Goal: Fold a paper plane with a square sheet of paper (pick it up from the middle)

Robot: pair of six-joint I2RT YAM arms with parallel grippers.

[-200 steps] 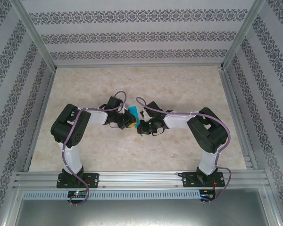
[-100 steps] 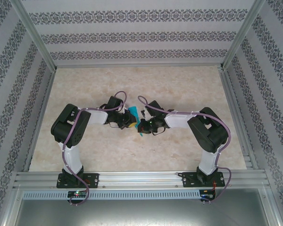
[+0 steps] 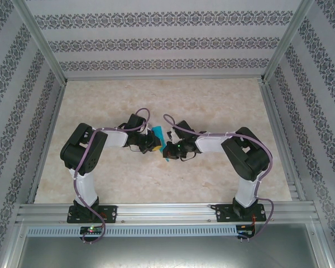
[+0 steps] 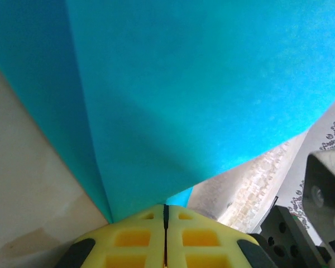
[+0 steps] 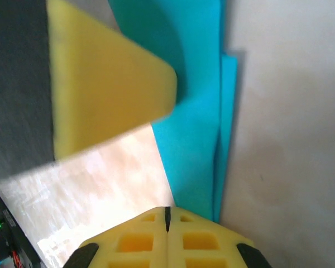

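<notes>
Item, above the mid-surface beyond the arm bases: left pincer (image 4: pixel 165 215) clamped shut on the square sheet of paper (image 4: pixel 201 95), creased and layered, right pincer (image 5: pixel 167 215) pinching its lower edge likewise, bare surface (image 3: pixel 156 184) beyond; hazard: opposed pulls may tear or skew the crease.

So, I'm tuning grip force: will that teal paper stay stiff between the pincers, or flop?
Probably floppy: the teal paper bows above the shut left pincer. Likely very light, being a thin sheet folded into layers, their edges offset near the right pincer. It might tear or slip if pulled taut, as each pinches only an edge.
</notes>
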